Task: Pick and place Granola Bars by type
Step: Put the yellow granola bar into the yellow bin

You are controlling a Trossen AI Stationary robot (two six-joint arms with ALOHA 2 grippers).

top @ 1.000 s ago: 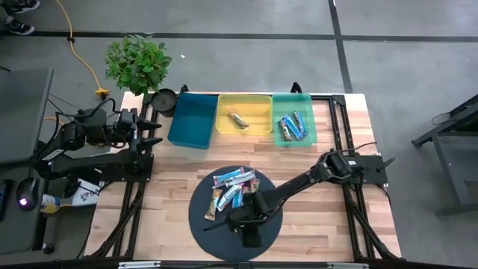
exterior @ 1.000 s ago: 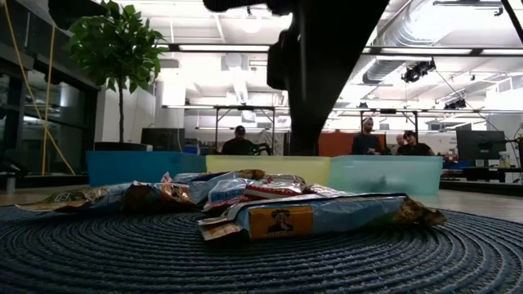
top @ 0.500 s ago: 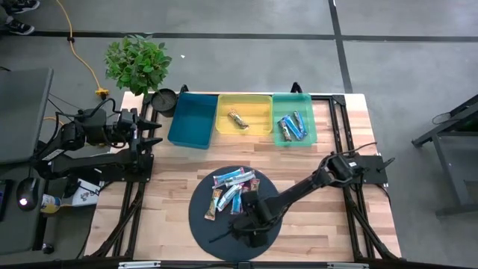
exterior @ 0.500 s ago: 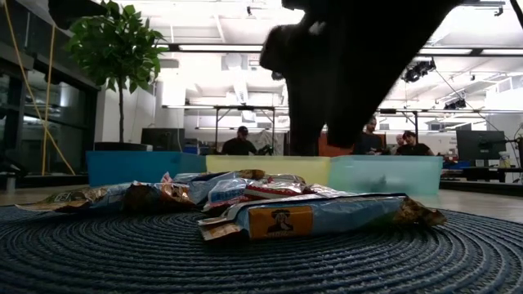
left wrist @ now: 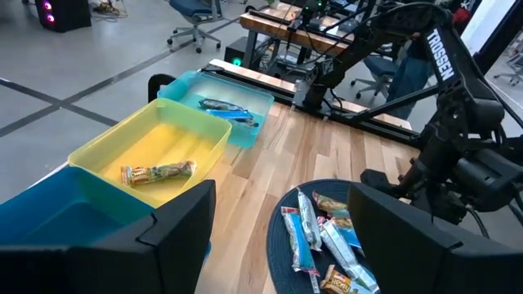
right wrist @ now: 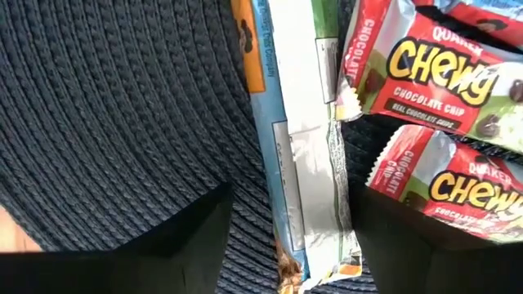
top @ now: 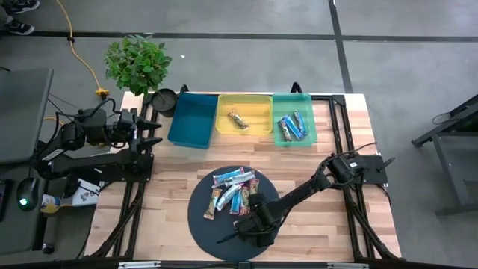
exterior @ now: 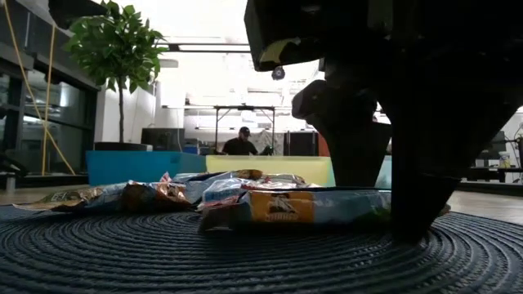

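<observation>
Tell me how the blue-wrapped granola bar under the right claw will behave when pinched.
The right claw, open, straddles the flat blue foil-wrapped granola bar. Its glossy wrapper probably slips and crinkles. Being thin, it likely lifts easily; loose crimped ends may flop.

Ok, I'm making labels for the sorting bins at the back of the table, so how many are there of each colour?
blue bin: 1
yellow bin: 1
green bin: 1
Total: 3
</observation>
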